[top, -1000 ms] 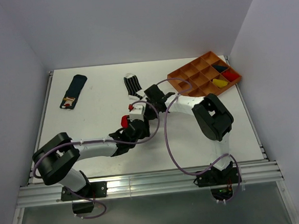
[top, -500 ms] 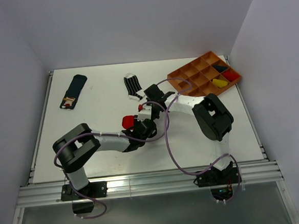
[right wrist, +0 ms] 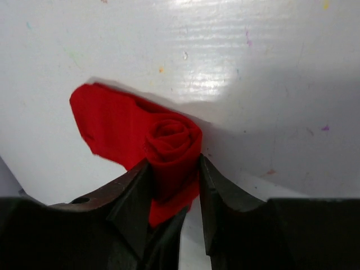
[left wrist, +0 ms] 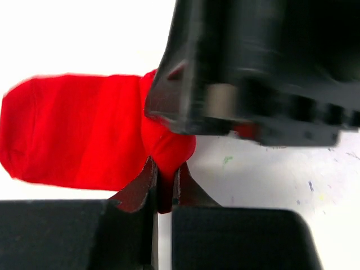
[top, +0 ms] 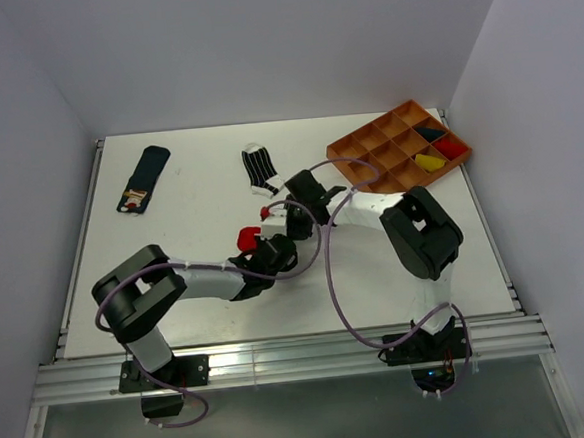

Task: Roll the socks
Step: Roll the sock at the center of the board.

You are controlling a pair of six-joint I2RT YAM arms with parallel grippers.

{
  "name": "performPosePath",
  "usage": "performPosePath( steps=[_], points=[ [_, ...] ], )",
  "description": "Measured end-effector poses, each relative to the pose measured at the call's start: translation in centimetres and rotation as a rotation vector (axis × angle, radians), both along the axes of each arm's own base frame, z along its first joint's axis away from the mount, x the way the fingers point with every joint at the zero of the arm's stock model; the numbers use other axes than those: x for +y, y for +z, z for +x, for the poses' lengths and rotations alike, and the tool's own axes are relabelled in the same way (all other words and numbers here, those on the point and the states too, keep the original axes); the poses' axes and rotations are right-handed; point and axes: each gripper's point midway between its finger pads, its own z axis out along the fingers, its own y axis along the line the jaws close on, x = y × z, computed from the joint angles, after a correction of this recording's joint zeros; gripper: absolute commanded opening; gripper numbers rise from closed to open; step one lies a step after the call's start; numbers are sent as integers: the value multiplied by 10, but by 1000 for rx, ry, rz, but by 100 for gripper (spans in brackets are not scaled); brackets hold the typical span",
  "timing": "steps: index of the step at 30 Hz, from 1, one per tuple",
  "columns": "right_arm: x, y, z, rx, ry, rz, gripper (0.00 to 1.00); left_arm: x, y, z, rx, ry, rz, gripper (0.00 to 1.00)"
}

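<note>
The red sock [top: 244, 236] lies near the middle of the table [top: 163, 238], partly rolled. The left gripper [left wrist: 164, 173] is clenched on a fold of it. The right gripper [right wrist: 172, 163] is opening around its rolled end, letting it go. The navy sock [top: 145, 178] lies toward the far left corner, and the striped sock [top: 259, 169] lies near the far edge.

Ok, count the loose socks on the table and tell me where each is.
3: red sock, partly rolled, at the centre; navy sock far left; striped sock far middle. Bundles in the tray may be more.
</note>
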Motion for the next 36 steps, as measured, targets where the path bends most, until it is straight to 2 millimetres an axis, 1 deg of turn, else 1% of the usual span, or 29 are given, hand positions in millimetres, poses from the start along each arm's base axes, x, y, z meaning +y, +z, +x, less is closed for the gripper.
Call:
performPosePath(
  steps=[1, 2, 4, 9, 12, 15, 16, 18, 22, 25, 29, 36],
  points=[
    [0, 1, -2, -6, -3, 10, 47, 3, 0, -1, 12, -3, -21, 0],
    [0, 2, -3, -13, -4, 21, 52, 7, 1, -2, 29, -5, -56, 0],
    [0, 7, -4, -38, -8, 50, 56, 15, 2, -1, 60, -4, -119, 0],
    [4, 19, -2, -93, -20, 125, 57, 42, 3, 6, 130, 26, -290, 0],
    [7, 19, -1, -105, -23, 162, 57, 50, 4, 13, 168, 41, -388, 0],
    [10, 17, -3, -102, -26, 194, 58, 49, 5, 12, 208, 24, -481, 0],
    [12, 17, -2, -103, -25, 204, 61, 49, 5, 12, 223, 20, -510, 0],
    [16, 18, 0, -106, -23, 229, 64, 49, 4, 11, 246, 13, -555, 0],
    [22, 18, 3, -113, -19, 260, 64, 45, 5, 12, 285, -6, -629, 0],
    [23, 15, 3, -107, -19, 262, 64, 41, 4, 10, 310, -26, -660, 0],
    [22, 5, 2, -86, -24, 249, 64, 34, 3, 6, 335, -54, -684, 0],
    [26, 4, 8, -81, -37, 263, 62, 29, 3, 3, 355, -76, -706, 0]
  ],
)
